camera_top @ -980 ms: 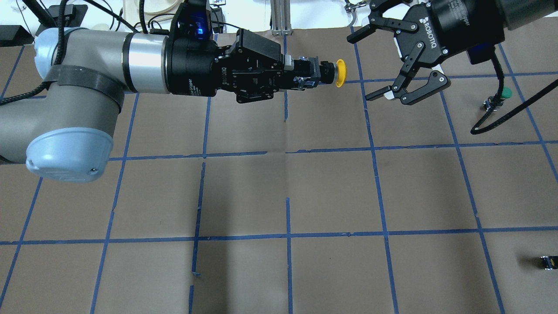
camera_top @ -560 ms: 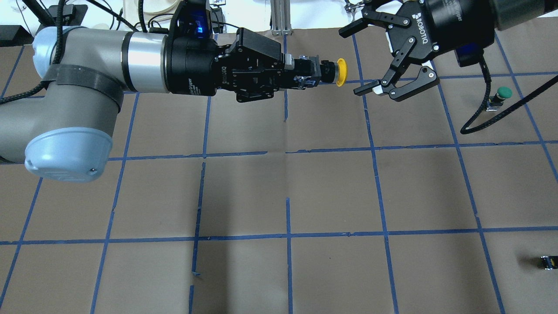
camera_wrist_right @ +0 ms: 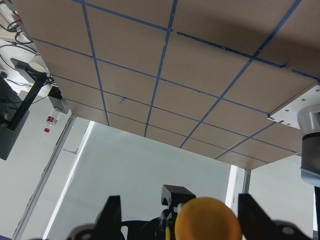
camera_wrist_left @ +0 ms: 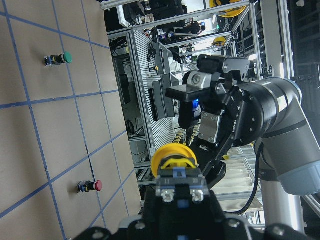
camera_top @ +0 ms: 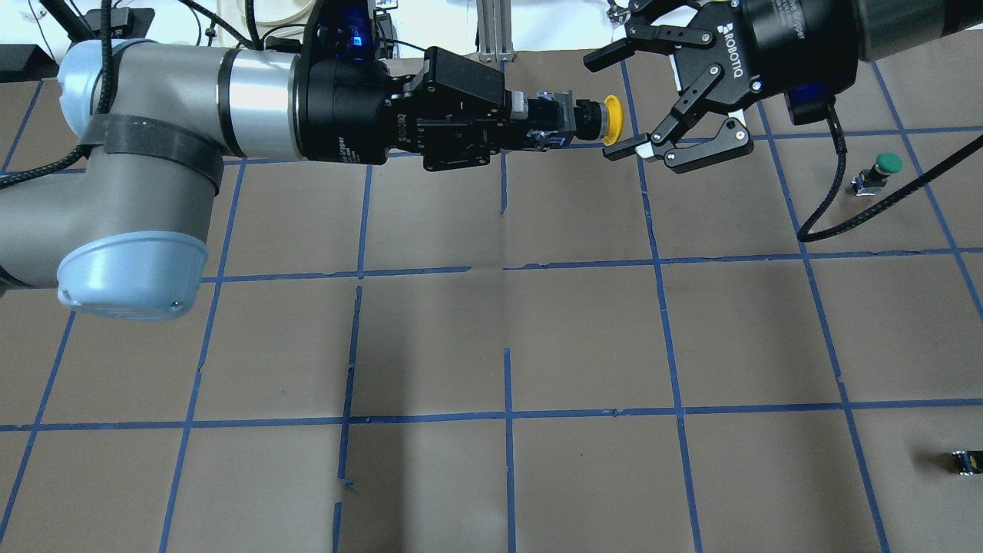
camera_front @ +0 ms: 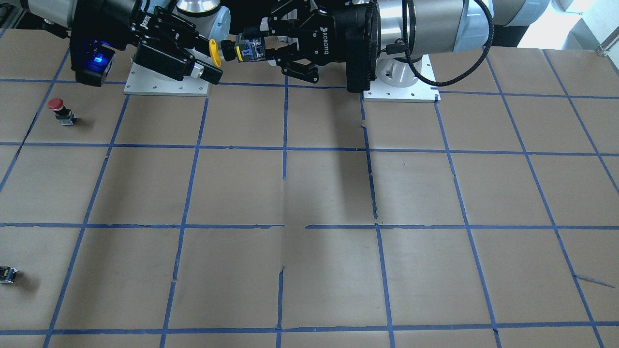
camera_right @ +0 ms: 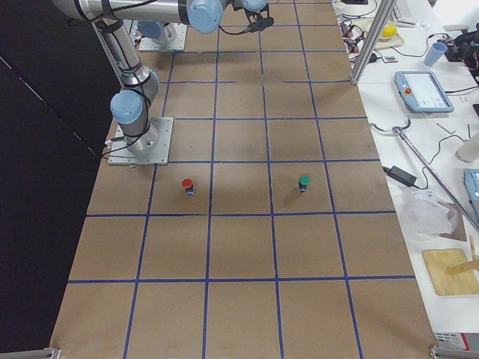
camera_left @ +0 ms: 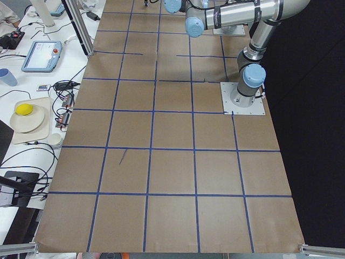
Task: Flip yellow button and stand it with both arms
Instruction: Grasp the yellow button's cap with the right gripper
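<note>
The yellow button [camera_top: 611, 120] is held level above the table, its yellow cap pointing at my right gripper. My left gripper [camera_top: 549, 124] is shut on its black-grey body. My right gripper [camera_top: 600, 107] is open, with one finger on each side of the cap and a gap on both sides. The front-facing view shows the cap [camera_front: 213, 52] between the left gripper [camera_front: 251, 50] and the right gripper [camera_front: 208, 55]. In the right wrist view the cap [camera_wrist_right: 207, 220] sits between the two fingers [camera_wrist_right: 112, 217]. In the left wrist view the cap [camera_wrist_left: 173, 156] faces the right gripper.
A green-capped button [camera_top: 883, 165] stands on the table at the right. A red-capped button [camera_front: 58, 106] stands near the right arm's base. Its small dark body shows at the far right edge of the top view. Brown paper [camera_top: 507, 338] with blue tape lines covers the table.
My right gripper has moved left toward the button, still open, and its fingers now flank the yellow cap. My left gripper has shifted slightly right with the button.
</note>
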Available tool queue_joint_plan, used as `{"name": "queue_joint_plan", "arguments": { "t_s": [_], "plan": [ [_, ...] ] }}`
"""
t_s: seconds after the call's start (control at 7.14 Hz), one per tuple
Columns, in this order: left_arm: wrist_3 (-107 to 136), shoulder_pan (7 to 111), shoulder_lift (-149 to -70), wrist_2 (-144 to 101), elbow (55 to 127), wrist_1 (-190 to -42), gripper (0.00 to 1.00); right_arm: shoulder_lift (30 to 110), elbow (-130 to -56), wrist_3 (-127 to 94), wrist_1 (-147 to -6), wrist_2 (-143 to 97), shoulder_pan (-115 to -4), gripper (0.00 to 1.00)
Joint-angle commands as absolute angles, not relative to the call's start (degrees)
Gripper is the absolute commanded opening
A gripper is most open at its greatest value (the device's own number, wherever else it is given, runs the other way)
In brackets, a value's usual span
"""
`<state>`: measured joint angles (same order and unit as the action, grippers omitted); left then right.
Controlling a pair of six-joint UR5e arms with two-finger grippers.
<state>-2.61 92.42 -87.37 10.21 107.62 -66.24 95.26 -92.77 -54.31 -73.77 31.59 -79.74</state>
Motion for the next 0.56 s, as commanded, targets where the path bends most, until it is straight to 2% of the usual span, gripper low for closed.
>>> {"name": "queue_joint_plan", "arguments": {
  "t_s": [0.0,0.42],
  "plan": [
    [-2.64,92.64,-87.36,10.20,107.67,-65.92,0.02,95.62,-93.16,-54.32,-73.74,31.55,-79.72,0.72],
    [-2.55,93.34,-87.45,10.28,107.67,-65.92,0.03,97.29,-93.16,-54.32,-71.29,31.73,-79.37,0.73]
  ]
}}
